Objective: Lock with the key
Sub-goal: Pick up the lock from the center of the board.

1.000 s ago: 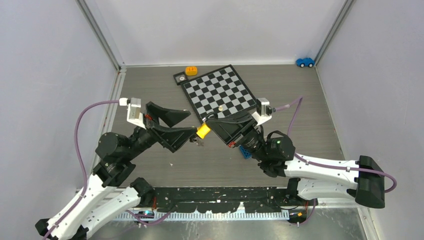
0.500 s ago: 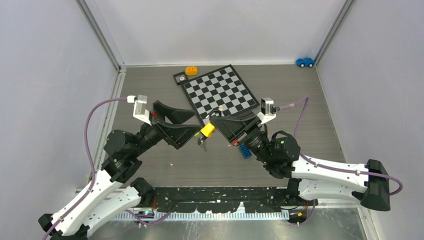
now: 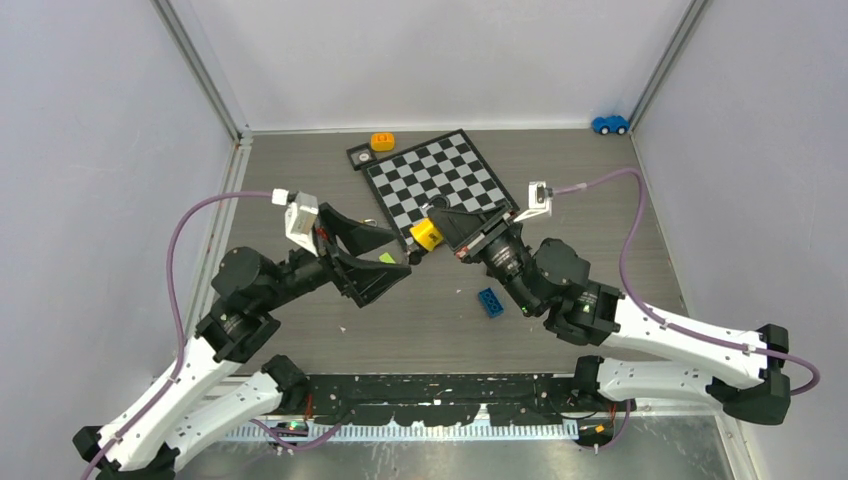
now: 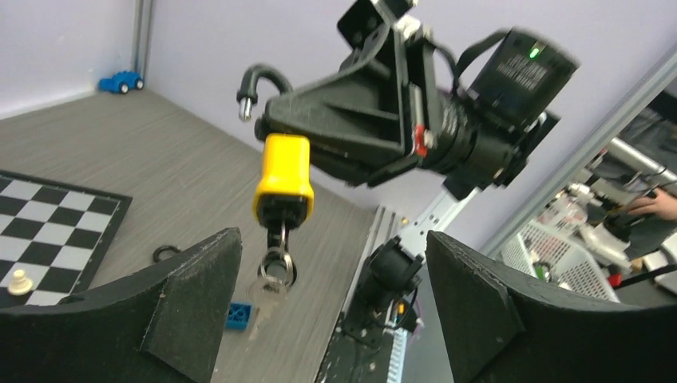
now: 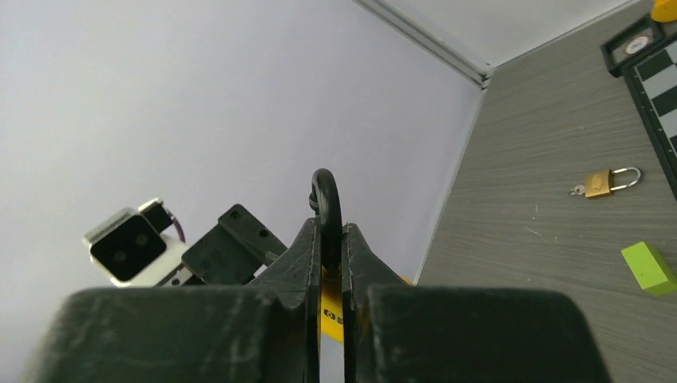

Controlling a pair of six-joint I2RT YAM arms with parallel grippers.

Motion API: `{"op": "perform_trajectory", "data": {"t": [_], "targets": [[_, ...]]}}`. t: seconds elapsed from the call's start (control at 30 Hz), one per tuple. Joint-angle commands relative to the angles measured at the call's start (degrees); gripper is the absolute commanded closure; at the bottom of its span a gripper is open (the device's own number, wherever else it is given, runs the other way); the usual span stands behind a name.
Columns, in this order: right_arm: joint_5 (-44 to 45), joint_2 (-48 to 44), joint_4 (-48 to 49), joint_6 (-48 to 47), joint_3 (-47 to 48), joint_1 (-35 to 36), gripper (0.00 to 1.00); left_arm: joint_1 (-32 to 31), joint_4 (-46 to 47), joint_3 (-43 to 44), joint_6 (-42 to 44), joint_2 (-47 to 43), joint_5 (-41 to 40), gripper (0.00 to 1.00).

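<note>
Blue studded plastic brick is now uncovered on the grey wood-grain table; a second ago it was half hidden under the right arm. Left claw is spread wide with nothing gripped, and has shifted slightly farther out. Key, thin silvery metal and blurred, is hung by small rings under the yellow padlock, just beyond the left tips. Padlock has been carried away toward the flat checkered chessboard. Its boxy glossy body is hung from a dark curved shackle, free end out, which is pinched tight in the right claw.
</note>
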Motion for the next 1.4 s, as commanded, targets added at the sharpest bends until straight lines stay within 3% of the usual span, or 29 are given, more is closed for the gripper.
{"op": "perform_trajectory", "data": {"t": [0.0,0.33,0.4,0.7,0.8,0.9,1.0,1.07,1.1,1.23,1.37], "targets": [[7.97,1.03,-9.89,9.33,8.15,-0.07,1.0,-0.04,-7.4,4.26,8.84,2.09,2.81,0.13],[2.49,3.91,-7.84,18.84,8.81,-0.06,1.0,-0.05,-4.8,4.28,11.35,5.22,0.45,0.12],[1.3,4.35,-7.47,19.97,8.75,-0.07,1.0,-0.04,-3.06,4.66,11.52,6.47,0.76,0.16],[-1.14,3.95,-7.23,23.94,8.09,-0.02,1.0,-0.04,-2.82,5.62,11.9,9.68,2.69,0.51],[-1.91,3.86,-7.35,24.79,7.79,-0.06,1.0,-0.04,-2.86,5.96,11.57,10.18,2.52,0.77],[-2.69,3.59,-7.65,24.77,7.12,-0.02,0.98,-0.04,-3.16,6.27,11.21,10.28,2.01,0.94],[-3.2,2.11,-10.36,21.64,6.85,-0.04,0.64,-0.04,-5.64,7.48,10.97,9.79,1.65,1.0],[-2.69,0.39,-14.34,19.02,6.9,-0.02,0.3,-0.04,-8.57,8.44,10.93,9.31,1.85,1.0],[-1.81,-0.67,-17.31,17.97,6.76,-0.06,0.23,-0.04,-9.66,8.7,10.86,8.93,1.81,1.0],[1.09,-7.9,-24.63,12.22,4.06,-0.04,0.18,-0.04,-13.04,8.54,10.26,5.85,1.32,1.0],[-0.98,-14.5,-23.97,-4.04,0.64,-0.07,0.18,-0.04,-17.36,9.73,9.85,3.7,4.91,1.0]]}}
